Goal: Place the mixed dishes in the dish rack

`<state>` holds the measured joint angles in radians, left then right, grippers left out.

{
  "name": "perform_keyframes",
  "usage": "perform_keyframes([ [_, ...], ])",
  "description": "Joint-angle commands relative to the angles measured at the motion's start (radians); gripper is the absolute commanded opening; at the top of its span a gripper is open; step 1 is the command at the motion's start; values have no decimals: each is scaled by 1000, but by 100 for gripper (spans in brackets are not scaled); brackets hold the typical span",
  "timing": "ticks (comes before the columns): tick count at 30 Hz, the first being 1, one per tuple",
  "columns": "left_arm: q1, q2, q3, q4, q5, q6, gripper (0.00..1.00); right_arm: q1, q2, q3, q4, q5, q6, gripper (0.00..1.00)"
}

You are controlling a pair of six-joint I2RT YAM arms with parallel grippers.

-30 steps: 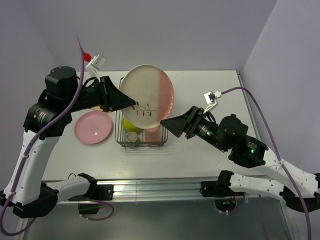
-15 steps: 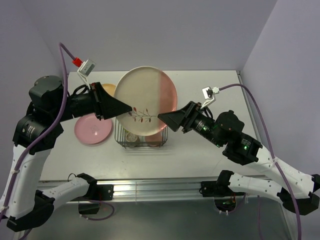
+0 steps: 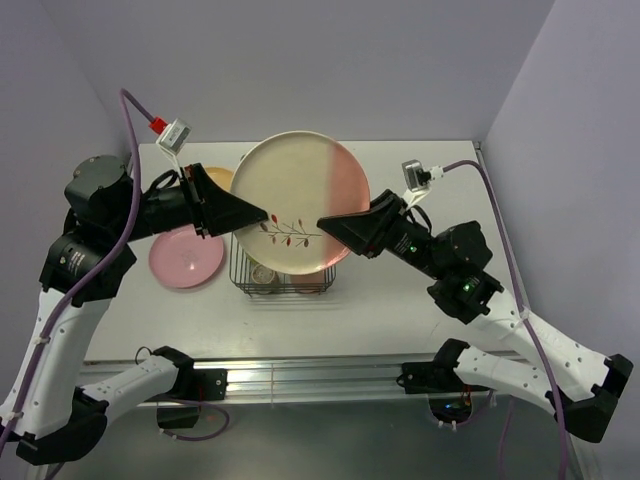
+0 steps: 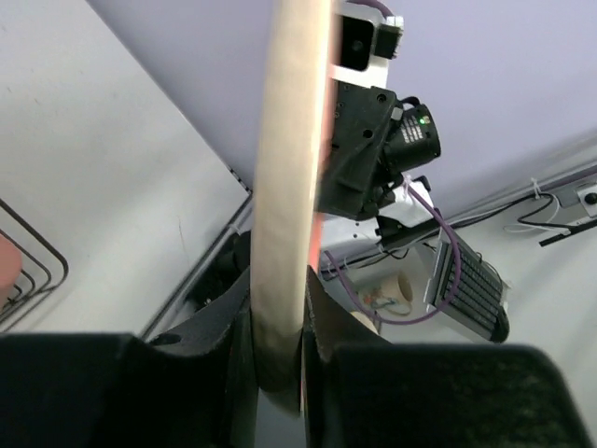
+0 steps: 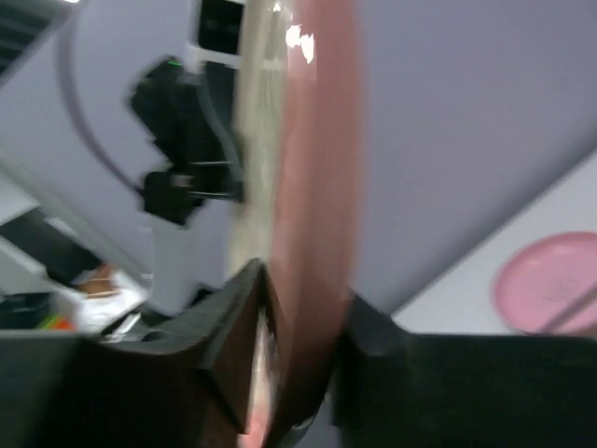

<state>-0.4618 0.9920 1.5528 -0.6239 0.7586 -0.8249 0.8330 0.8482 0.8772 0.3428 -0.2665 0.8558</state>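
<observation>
Left gripper (image 3: 262, 215) and right gripper (image 3: 322, 222), 2 in all, meet on 1 cream-pink twig plate (image 3: 300, 180), held aloft over 1 wire dish rack (image 3: 240, 262). Left fingers clamp rim at plate's 9 o'clock. Right fingers straddle rim near 4 o'clock; blur hides whether clamped. Rack holds 2 cups: 1 grey-beige cup (image 3: 263, 273), 1 salmon-pink cup (image 3: 304, 283). 1 pink plate (image 3: 186, 256) lies on table (image 3: 400, 290) at rack's 9 o'clock; 1 orange-yellow plate (image 3: 219, 178) peeks at 11 o'clock.

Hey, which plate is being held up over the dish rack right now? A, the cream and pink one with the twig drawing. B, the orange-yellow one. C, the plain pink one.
A: the cream-and-pink plate with the twig drawing hangs over the dish rack, its rim pinched by the left pincer, while the plain pink plate lies flat on the table.
</observation>
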Motion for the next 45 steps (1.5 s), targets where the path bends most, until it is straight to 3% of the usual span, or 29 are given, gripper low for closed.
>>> perform_keyframes([
  [1,-12,-10,-3,207,61,-39,0,-3,54,40,153,-172,-17,28],
  [3,-11,-4,-25,211,59,-34,0,-5,80,55,156,-197,-14,0],
  [7,-6,34,7,81,-33,55,1,-8,94,83,107,-189,-27,0],
  [8,-5,43,27,38,-124,100,12,-8,94,89,92,-166,-35,0],
  [9,-5,54,30,-32,-186,118,32,-9,94,94,73,-152,-47,0],
  [10,-3,57,32,-58,-246,130,67,-8,95,107,37,-142,-64,0],
  [13,0,54,7,-120,-485,164,94,-9,117,143,-42,-80,-100,0],
  [14,0,51,-20,-128,-545,164,97,-8,124,152,-60,-64,-106,0],
  [21,3,-64,-123,-186,-1236,107,99,-8,247,275,-244,131,-165,0],
  [25,3,-199,-241,-122,-1444,55,99,3,366,448,-413,295,-216,0],
  [29,3,-288,-310,-79,-1463,56,99,38,547,647,-546,447,-271,0],
  [39,3,-250,-418,-68,-1369,64,99,158,1092,1528,-1114,993,-357,0],
  [41,5,-228,-457,-65,-1361,72,99,164,1161,1598,-1163,1058,-347,0],
  [45,5,-188,-502,-68,-1377,78,99,169,1151,1510,-1127,1174,-354,0],
])
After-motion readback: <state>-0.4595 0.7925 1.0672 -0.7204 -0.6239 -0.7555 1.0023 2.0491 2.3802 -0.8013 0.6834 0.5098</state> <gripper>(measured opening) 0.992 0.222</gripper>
